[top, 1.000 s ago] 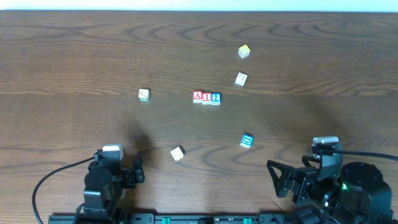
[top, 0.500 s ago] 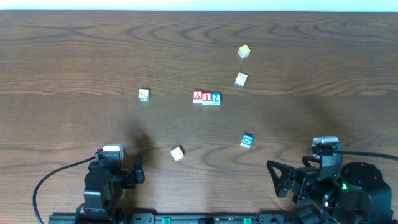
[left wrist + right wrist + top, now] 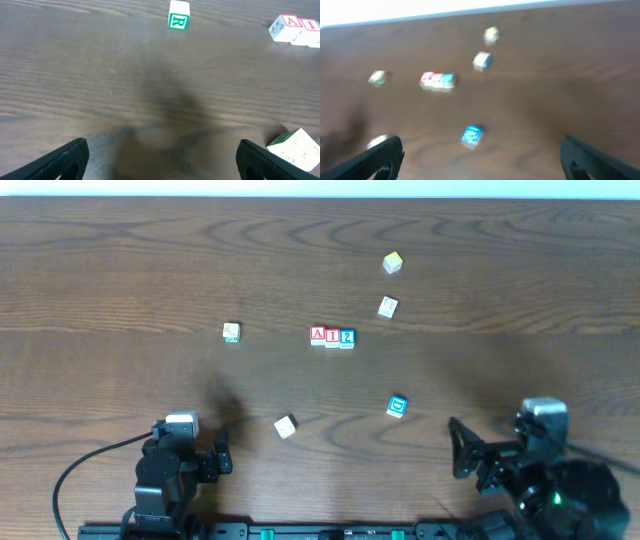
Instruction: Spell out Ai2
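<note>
Three tiny cubes stand touching in a row at mid-table: the white "A" cube [image 3: 318, 334], the white "I" cube [image 3: 332, 336] and the blue "2" cube [image 3: 347, 337]. The A [image 3: 287, 26] and I [image 3: 309, 29] cubes show at the top right of the left wrist view; the row is a blur [image 3: 437, 80] in the right wrist view. My left gripper [image 3: 222, 452] is open and empty at the near left. My right gripper [image 3: 462, 455] is open and empty at the near right. Both are far from the row.
Loose cubes lie around: a white cube with a green letter [image 3: 231, 332], a whitish cube [image 3: 285, 426] near my left gripper, a blue cube with a square-like symbol [image 3: 397, 406], a whitish cube [image 3: 388, 307] and a yellow-green cube [image 3: 392, 262] at the back.
My right arm has shifted to the right and its wrist view is blurred by motion. The left arm and all cubes are unchanged.
</note>
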Controlling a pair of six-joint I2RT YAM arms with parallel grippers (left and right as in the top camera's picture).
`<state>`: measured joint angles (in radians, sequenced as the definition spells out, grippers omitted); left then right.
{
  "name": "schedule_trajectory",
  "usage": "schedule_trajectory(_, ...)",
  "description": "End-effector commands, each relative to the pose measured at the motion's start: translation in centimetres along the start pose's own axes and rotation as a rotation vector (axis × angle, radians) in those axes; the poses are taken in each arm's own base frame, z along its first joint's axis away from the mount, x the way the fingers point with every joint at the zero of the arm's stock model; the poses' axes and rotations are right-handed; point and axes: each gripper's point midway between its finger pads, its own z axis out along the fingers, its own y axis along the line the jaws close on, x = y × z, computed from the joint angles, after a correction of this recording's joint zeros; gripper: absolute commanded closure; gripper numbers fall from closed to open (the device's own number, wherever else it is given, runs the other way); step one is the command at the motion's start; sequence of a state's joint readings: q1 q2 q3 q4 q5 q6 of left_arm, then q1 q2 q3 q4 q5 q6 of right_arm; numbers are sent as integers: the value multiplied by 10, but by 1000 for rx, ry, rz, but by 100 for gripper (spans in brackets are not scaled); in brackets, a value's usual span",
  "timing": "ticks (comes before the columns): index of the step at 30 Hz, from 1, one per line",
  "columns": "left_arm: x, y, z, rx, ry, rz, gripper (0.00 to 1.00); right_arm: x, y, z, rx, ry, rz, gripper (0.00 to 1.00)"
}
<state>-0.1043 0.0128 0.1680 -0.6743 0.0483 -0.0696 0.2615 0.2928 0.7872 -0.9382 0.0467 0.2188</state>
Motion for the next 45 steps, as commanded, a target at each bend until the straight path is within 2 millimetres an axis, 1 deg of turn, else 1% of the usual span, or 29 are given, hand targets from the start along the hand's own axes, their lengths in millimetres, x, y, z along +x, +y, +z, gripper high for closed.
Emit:
schedule_trajectory(1,2,3,1,-13,2,14,5,13,-22,8,94,-81,-147,1)
schedule_trajectory(3,2,3,1,-13,2,14,5,23,-25,14,98,-101,-191,1)
schedule_trajectory(7,3,3,1,-13,2,14,5,50,-24,34,68,-71,-296,1)
schedule_trajectory(12,2,3,1,-13,2,14,5,88,-31,56,67,7,-300,1)
schedule_trajectory(18,2,3,1,-13,2,14,5,114,-37,69,69,79,-299,1)
schedule_trajectory(23,3,3,1,-13,2,14,4,145,-43,80,72,166,-300,1)
schedule_trajectory(26,2,3,1,-13,2,14,5,159,-45,82,73,209,-299,1)
schedule_trajectory(45,2,3,1,-13,2,14,5,160,-45,83,74,212,-299,1)
